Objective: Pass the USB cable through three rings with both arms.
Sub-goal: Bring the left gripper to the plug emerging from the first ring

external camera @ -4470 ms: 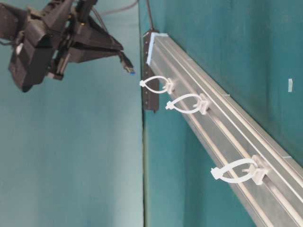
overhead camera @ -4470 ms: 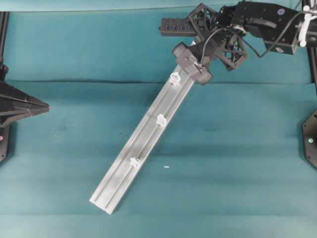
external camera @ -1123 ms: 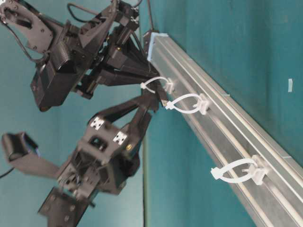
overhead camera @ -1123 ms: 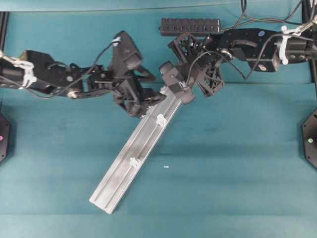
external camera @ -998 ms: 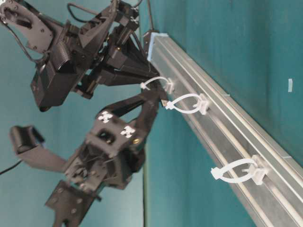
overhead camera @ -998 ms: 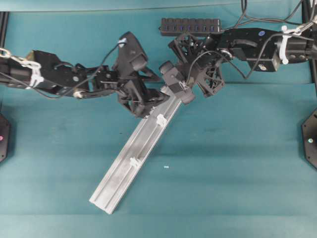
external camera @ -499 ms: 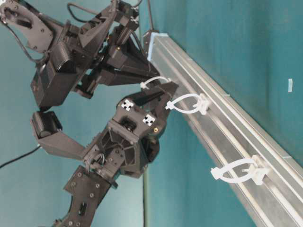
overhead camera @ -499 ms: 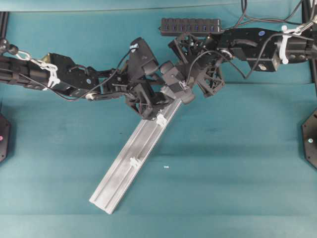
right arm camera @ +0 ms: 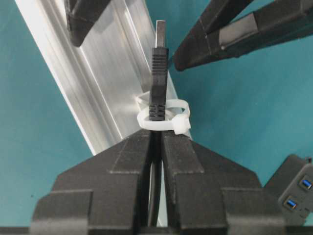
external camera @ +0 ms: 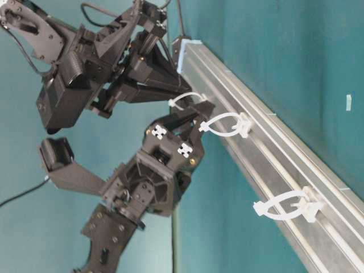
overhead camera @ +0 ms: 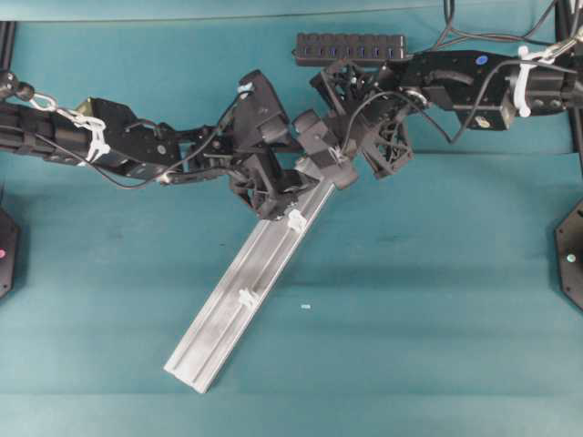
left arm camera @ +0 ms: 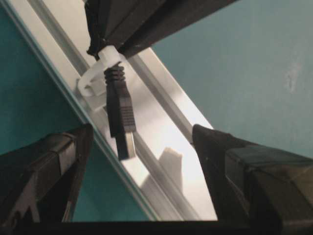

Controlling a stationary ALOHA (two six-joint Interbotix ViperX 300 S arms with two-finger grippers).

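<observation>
In the right wrist view, the right gripper is clenched on the USB cable just behind its plug, the two fingers pressed together with the cord running back between them. The plug pokes forward through the first ring, the white loop sitting around the ribbed base of the plug right at the fingertips, and the metal tip points along the silver rail. Beyond the plug the two fingers of the left gripper stand spread wide, one to each side of the metal tip, touching nothing.

From the left wrist view the same plug hangs out of the first ring toward the camera, between the parted fingers and apart from both.

Farther along the rail from the first ring sit the second ring, just past the left gripper, and the third ring, well apart from both grippers. Beyond the rail's upper end lies the black hub with blue sockets, on the teal cloth
</observation>
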